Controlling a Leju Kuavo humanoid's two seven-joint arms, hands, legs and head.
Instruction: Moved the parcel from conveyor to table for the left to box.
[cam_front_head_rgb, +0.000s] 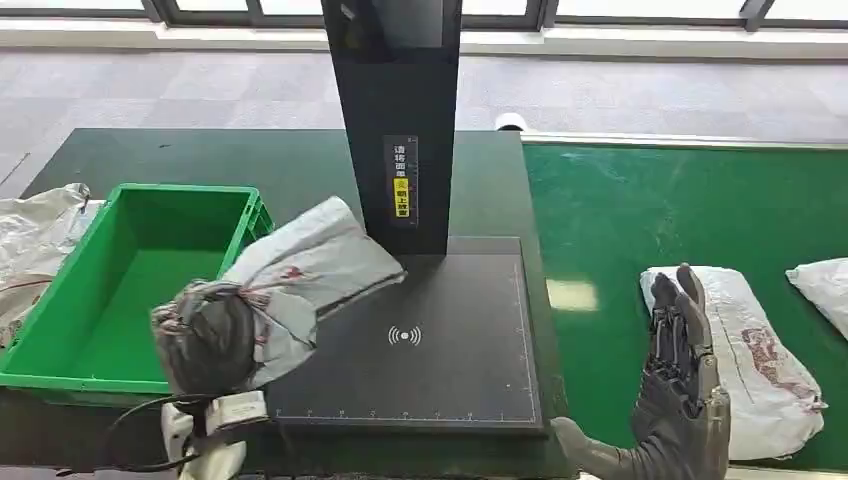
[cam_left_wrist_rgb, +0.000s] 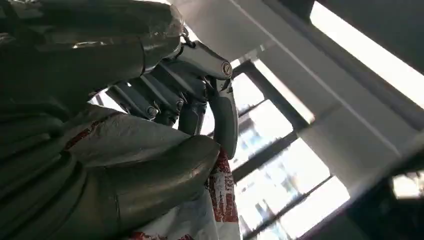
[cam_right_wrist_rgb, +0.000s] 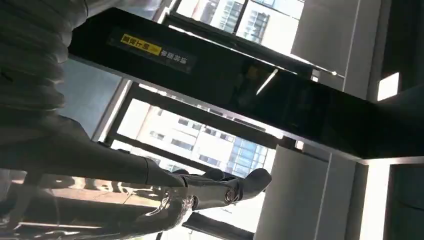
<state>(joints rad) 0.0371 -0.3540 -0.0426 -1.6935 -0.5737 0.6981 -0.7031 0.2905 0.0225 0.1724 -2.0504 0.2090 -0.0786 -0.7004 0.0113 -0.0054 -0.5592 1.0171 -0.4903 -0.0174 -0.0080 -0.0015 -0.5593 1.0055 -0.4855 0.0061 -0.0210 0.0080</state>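
Note:
My left hand (cam_front_head_rgb: 208, 343) grips one end of a grey parcel (cam_front_head_rgb: 310, 265) with red print. The parcel is lifted and slants over the black scanner plate (cam_front_head_rgb: 440, 340) and the right rim of the green box (cam_front_head_rgb: 130, 270). In the left wrist view the thumb and fingers (cam_left_wrist_rgb: 165, 95) wrap the parcel (cam_left_wrist_rgb: 125, 140). My right hand (cam_front_head_rgb: 685, 340) is raised with fingers apart and holds nothing, just left of a white parcel (cam_front_head_rgb: 760, 350) lying on the green conveyor (cam_front_head_rgb: 650, 210).
A black scanner post (cam_front_head_rgb: 398, 120) rises behind the plate. Another white parcel (cam_front_head_rgb: 825, 285) lies at the conveyor's right edge. Crumpled bags (cam_front_head_rgb: 35, 240) lie left of the box. The box has nothing inside it.

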